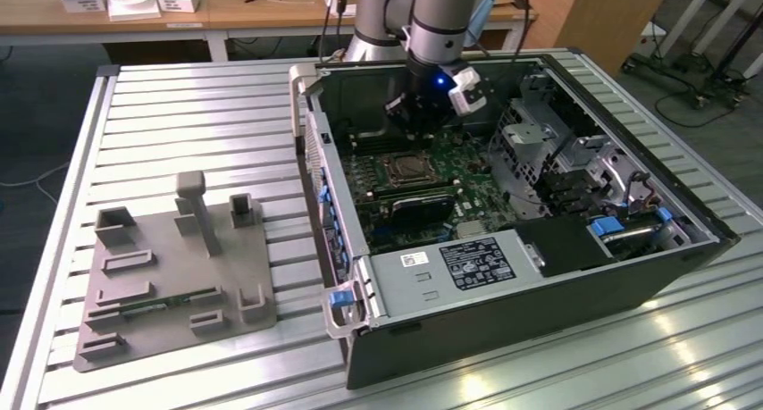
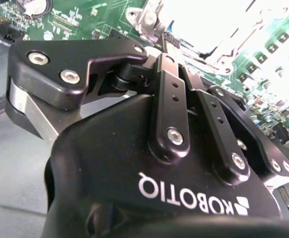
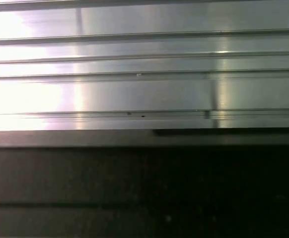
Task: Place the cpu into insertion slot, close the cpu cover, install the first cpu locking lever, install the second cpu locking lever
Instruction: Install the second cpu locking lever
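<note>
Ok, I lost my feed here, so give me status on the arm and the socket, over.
Gripper inside the open computer case, above the insertion slot. Fingers closed, empty. Nothing seen between gripper and slot.

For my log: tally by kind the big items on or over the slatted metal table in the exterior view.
Open black computer tower case: 1
Grey moulded fixture plate with upright holders: 1
Grey-and-blue robot arm: 1
Total: 3
</note>
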Tool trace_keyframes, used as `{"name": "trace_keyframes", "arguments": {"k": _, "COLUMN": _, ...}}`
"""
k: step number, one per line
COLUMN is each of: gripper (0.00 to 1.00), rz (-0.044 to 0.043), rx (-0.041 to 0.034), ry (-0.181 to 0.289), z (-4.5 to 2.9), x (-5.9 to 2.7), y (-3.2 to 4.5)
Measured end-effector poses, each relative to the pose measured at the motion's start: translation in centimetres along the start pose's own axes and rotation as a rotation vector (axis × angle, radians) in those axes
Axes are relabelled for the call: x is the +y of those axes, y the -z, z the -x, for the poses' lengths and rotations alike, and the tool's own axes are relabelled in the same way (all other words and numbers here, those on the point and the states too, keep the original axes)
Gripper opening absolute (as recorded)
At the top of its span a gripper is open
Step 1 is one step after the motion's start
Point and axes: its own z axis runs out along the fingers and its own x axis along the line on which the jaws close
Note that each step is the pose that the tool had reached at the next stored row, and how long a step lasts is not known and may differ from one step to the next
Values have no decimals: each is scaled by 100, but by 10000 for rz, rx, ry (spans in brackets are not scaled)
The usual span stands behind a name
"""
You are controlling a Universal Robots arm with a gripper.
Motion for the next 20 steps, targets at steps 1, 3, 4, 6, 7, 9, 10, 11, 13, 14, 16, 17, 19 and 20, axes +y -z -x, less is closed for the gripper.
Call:
{"name": "trace_keyframes", "arguments": {"k": 1, "gripper": 10, "rz": 0, "rx": -1, "ry": 1, "z": 0, "x": -14, "y": 0}}
{"name": "trace_keyframes", "arguments": {"k": 3, "gripper": 10, "rz": 0, "rx": 0, "ry": 0, "z": 1, "x": -46, "y": 0}}
{"name": "trace_keyframes", "arguments": {"k": 4, "gripper": 10, "rz": 0, "rx": 0, "ry": 1, "z": 1, "x": -60, "y": 0}}
{"name": "trace_keyframes", "arguments": {"k": 6, "gripper": 10, "rz": 1, "rx": -1, "ry": 1, "z": 2, "x": -85, "y": 0}}
{"name": "trace_keyframes", "arguments": {"k": 7, "gripper": 10, "rz": 0, "rx": 0, "ry": 1, "z": 2, "x": -97, "y": 0}}
{"name": "trace_keyframes", "arguments": {"k": 9, "gripper": 10, "rz": 1, "rx": 0, "ry": 1, "z": 3, "x": -123, "y": 0}}
{"name": "trace_keyframes", "arguments": {"k": 10, "gripper": 10, "rz": 0, "rx": 0, "ry": 1, "z": 3, "x": -137, "y": 0}}
{"name": "trace_keyframes", "arguments": {"k": 11, "gripper": 10, "rz": 0, "rx": -1, "ry": 1, "z": 3, "x": -147, "y": 1}}
{"name": "trace_keyframes", "arguments": {"k": 13, "gripper": 10, "rz": 1, "rx": -1, "ry": 0, "z": 3, "x": -152, "y": 0}}
{"name": "trace_keyframes", "arguments": {"k": 14, "gripper": 10, "rz": 0, "rx": 0, "ry": 0, "z": 3, "x": -152, "y": 0}}
{"name": "trace_keyframes", "arguments": {"k": 16, "gripper": 10, "rz": -1, "rx": 0, "ry": 0, "z": 3, "x": -152, "y": 1}}
{"name": "trace_keyframes", "arguments": {"k": 17, "gripper": 10, "rz": -1, "rx": 0, "ry": 1, "z": 3, "x": -152, "y": 1}}
{"name": "trace_keyframes", "arguments": {"k": 19, "gripper": 10, "rz": 0, "rx": 0, "ry": 0, "z": 3, "x": -153, "y": 1}}
{"name": "trace_keyframes", "arguments": {"k": 20, "gripper": 10, "rz": 0, "rx": -1, "ry": 1, "z": 3, "x": -153, "y": 2}}
